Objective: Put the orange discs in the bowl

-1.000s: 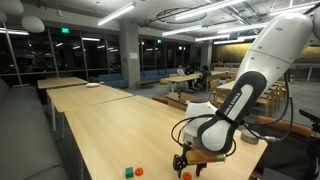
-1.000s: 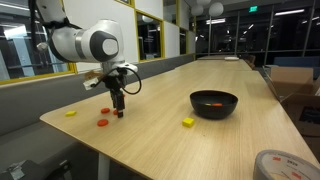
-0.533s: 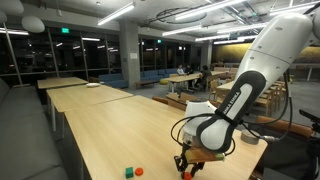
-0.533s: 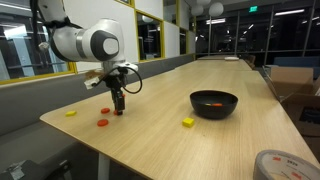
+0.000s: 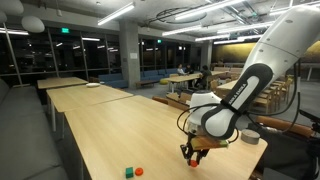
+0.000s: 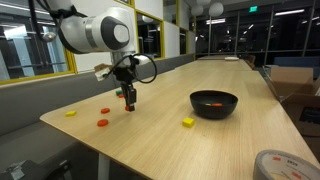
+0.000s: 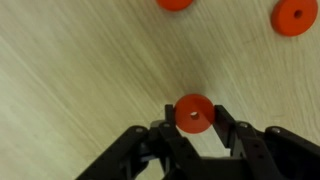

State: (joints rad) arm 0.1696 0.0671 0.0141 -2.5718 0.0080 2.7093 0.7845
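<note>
My gripper (image 7: 193, 118) is shut on one of the orange discs (image 7: 201, 107), a flat red-orange ring held edge to edge between the two black fingers. In both exterior views the gripper (image 6: 129, 100) (image 5: 192, 156) hangs a little above the wooden table. Two more orange discs (image 7: 175, 3) (image 7: 296, 15) lie on the table below, also seen as discs (image 6: 104, 110) (image 6: 102, 123) near the table's corner. The black bowl (image 6: 214, 104) stands further along the table, apart from the gripper, with something orange inside.
A small yellow block (image 6: 187, 122) lies in front of the bowl and a yellow piece (image 6: 70, 113) near the table edge. A green block (image 5: 129, 171) sits beside an orange disc (image 5: 139, 171). A grey round object (image 6: 283, 165) stands at the near corner.
The gripper has shut on a disc, risen from the table and shifted toward the bowl. The other discs have not moved.
</note>
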